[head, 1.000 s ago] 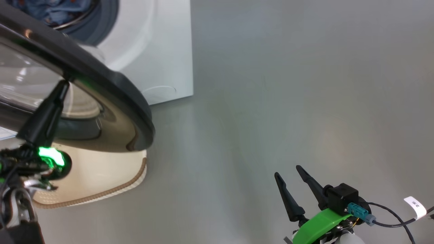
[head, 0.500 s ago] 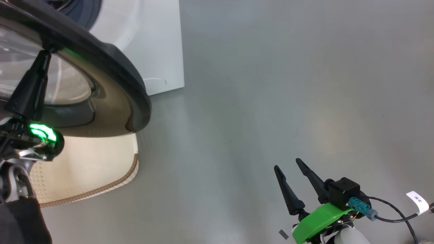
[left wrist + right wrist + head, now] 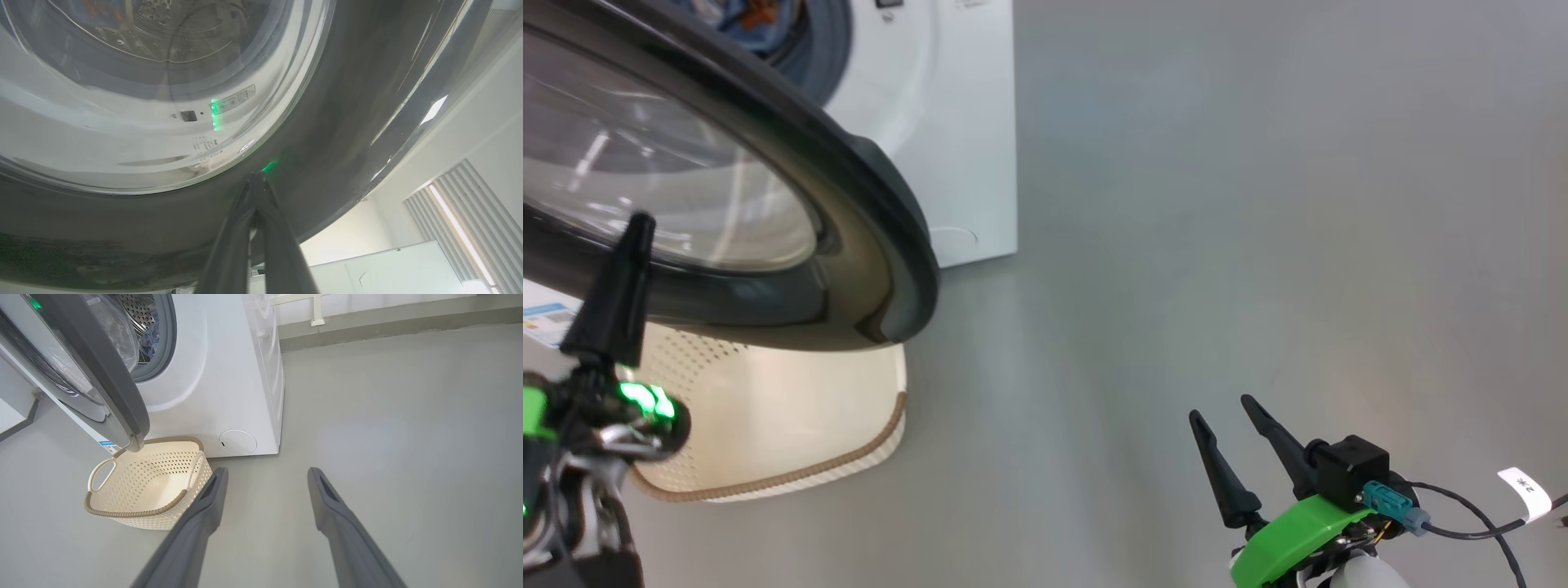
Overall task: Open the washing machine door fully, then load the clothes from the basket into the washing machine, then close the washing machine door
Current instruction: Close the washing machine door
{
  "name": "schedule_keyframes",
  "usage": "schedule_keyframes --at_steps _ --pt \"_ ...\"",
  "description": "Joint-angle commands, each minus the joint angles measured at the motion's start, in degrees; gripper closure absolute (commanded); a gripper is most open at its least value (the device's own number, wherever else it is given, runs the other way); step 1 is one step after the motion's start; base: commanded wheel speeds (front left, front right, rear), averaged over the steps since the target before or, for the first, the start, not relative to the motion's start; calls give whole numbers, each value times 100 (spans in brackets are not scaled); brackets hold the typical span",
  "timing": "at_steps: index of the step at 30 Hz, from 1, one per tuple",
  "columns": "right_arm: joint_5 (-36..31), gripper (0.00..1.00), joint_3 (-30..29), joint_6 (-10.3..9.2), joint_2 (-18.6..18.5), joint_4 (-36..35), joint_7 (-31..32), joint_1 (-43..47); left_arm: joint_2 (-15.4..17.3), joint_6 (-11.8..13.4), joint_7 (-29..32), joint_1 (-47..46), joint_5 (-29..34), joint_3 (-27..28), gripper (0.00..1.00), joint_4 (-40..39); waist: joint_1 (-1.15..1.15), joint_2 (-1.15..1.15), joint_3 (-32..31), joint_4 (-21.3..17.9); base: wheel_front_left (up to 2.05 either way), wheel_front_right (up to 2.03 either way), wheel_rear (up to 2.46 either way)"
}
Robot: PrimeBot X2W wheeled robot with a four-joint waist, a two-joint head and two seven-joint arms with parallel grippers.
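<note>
At the washer front, the washing machine door (image 3: 890, 212) is hanging part-open, its rim out over the basket (image 3: 135, 513). The clothes (image 3: 739, 12) are sitting in the washing machine (image 3: 964, 122) drum and the basket is showing bare, so loading looks done and I'm reading this as the close-door step. Change over the last second: the left gripper (image 3: 639, 229), fingers clenched together on nothing, is now tipping against the near rim band below the glass, where before it was reaching across to the far band. The head camera is shifting too, so door swing is hard to call. The right gripper (image 3: 267, 470) is idling, spread wide and empty, well apart.
</note>
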Motion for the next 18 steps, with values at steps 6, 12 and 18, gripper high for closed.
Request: schedule_keyframes --at_steps 6,12,18 --pt "-14 0 98 16 25 8 -69 67 177 -17 -430 593 -82 0 100 -255 0 0 -508 401 0 0 0" --pt "0 0 101 16 25 102 -69 175 176 -17 -895 1131 -200 -133 100 -374 0 0 -798 566 0 0 0" --pt "14 0 111 16 25 176 -69 230 176 -17 -1217 1523 -238 -151 100 -480 0 0 -982 602 0 0 0"
